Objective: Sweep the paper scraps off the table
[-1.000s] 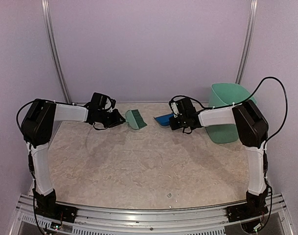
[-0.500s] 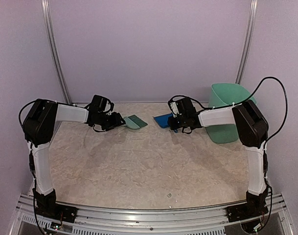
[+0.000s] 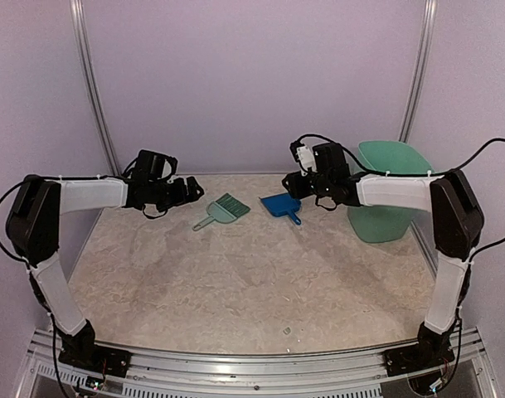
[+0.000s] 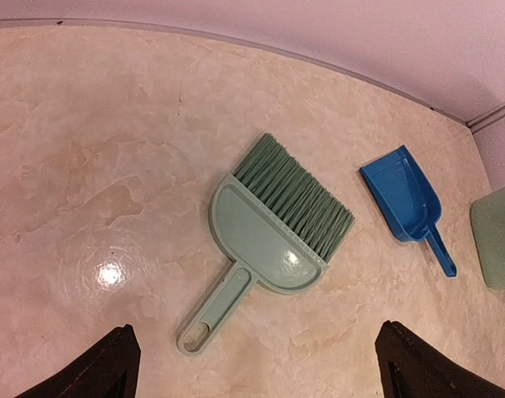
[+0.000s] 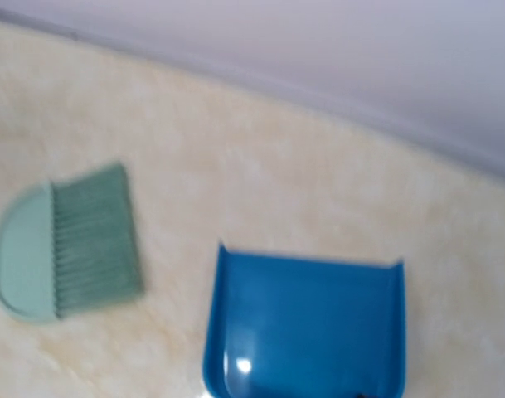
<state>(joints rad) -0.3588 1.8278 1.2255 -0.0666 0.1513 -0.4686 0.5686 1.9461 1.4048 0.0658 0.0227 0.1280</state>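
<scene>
The green hand brush (image 3: 221, 210) lies flat on the table (image 3: 235, 282) at the back, its handle pointing near-left. My left gripper (image 3: 190, 191) hovers just left of it, open wide and empty. In the left wrist view the brush (image 4: 269, 228) lies ahead of the two black fingertips (image 4: 111, 369). The blue dustpan (image 3: 281, 205) lies beside the brush. My right gripper (image 3: 292, 186) hangs above its far edge, apart from it. The blurred right wrist view shows the dustpan (image 5: 306, 323) but not my fingers. The paper scraps are out of view.
A tall mint-green bin (image 3: 389, 191) stands at the back right, behind the right forearm. A tiny pale speck (image 3: 287, 330) lies near the front rail (image 3: 252, 365), too small to identify. Purple walls close the back and sides.
Both grippers opened and let go. The brush dropped flat onto the table and the dustpan stayed down. The left arm drew back left, and the right gripper rose up and away.
</scene>
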